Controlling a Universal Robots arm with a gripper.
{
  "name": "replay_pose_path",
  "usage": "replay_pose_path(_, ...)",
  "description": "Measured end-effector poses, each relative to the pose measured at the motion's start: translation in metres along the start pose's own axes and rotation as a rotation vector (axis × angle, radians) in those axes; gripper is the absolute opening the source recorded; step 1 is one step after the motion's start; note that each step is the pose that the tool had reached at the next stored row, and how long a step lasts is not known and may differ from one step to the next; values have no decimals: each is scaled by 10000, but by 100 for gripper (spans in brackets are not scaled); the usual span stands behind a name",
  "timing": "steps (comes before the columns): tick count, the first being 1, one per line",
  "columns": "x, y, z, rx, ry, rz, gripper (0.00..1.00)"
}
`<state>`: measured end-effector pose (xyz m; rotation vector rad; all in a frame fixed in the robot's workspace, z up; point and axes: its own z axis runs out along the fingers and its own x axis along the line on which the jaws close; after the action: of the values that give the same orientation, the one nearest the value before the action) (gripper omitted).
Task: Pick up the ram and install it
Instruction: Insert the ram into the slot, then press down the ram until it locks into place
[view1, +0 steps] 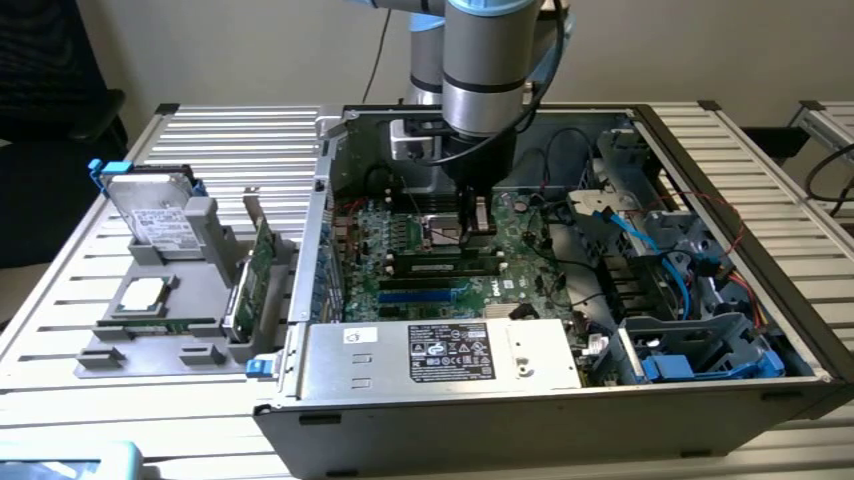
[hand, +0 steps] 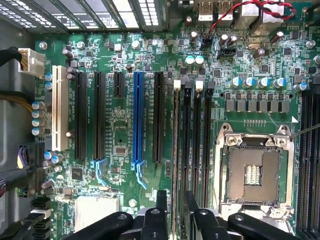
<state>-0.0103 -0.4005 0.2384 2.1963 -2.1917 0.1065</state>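
Gripper (view1: 470, 232) over motherboard (view1: 400, 240); clamped or free, cannot tell | ram (view1: 447, 268) stands among memory slots (view1: 427, 284), just at gripper's 6 o'clock in exterior view; long axis 9-to-3 o'clock

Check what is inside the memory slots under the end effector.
The ram stands in one slot; the black slots beside it look empty. The end effector covers one end of them, so latches there are hidden.
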Motion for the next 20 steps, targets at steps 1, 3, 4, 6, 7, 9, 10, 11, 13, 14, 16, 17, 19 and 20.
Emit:
replay_pose_path(1, 0, 0, 0, 0, 0, 0, 27)
replay_pose_path(3, 0, 0, 0, 1, 2, -1, 27)
replay_pose_path(4, 0, 0, 0, 0, 4, -1, 27)
replay_pose_path(6, 0, 0, 0, 0, 5, 0, 25)
replay_pose_path(7, 0, 0, 0, 0, 7, 0, 19)
replay_pose_path(9, 0, 0, 0, 0, 9, 0, 12)
replay_pose_path(10, 0, 0, 0, 1, 10, 0, 11)
replay_pose_path(11, 0, 0, 0, 0, 11, 0, 11)
replay_pose_path(13, 0, 0, 0, 1, 12, -1, 11)
replay_pose_path(14, 0, 0, 0, 1, 12, -1, 11)
replay_pose_path(16, 0, -19, 1, 1, 13, -1, 11)
replay_pose_path(17, 0, -46, 1, 1, 12, 0, 11)
replay_pose_path(19, 0, -100, 3, 0, 13, 0, 11)
replay_pose_path(20, 0, -115, 4, 0, 12, 3, 11)
